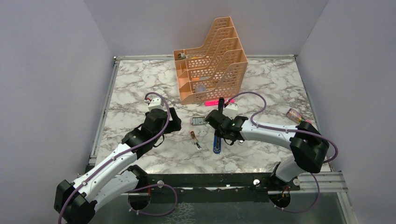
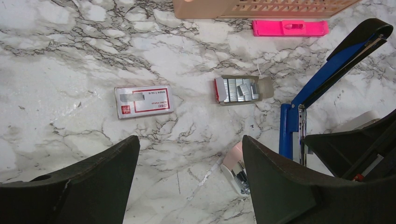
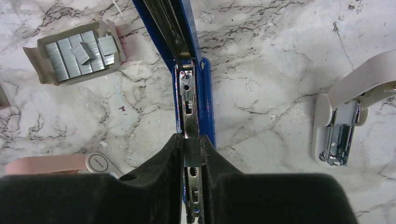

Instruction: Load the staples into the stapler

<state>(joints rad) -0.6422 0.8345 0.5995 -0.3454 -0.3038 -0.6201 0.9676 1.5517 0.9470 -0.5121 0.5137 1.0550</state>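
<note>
We saw the left gripper (image 2: 190,144) hanging with fingers spread wide above the worktop (image 1: 140,79). The right gripper (image 3: 191,142), angled down mid-worktop, pinched seemingly a strip of staples (image 3: 192,154) over the opened stapler (image 3: 206,93), the staple tray (image 2: 239,89) just beside.

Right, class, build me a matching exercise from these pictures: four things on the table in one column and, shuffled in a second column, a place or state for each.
Column 1
1. stapler
2. staple tray
3. white box
4. pink bar

Column 2
A. lies along the foot of the orange rack
B. lies flat, red label up, left of the tray in the left wrist view
C. swung open, a strip of staples held over its metal rail by the right gripper
D. open, silvery staples showing

Pairs: 1-C, 2-D, 3-B, 4-A
</note>
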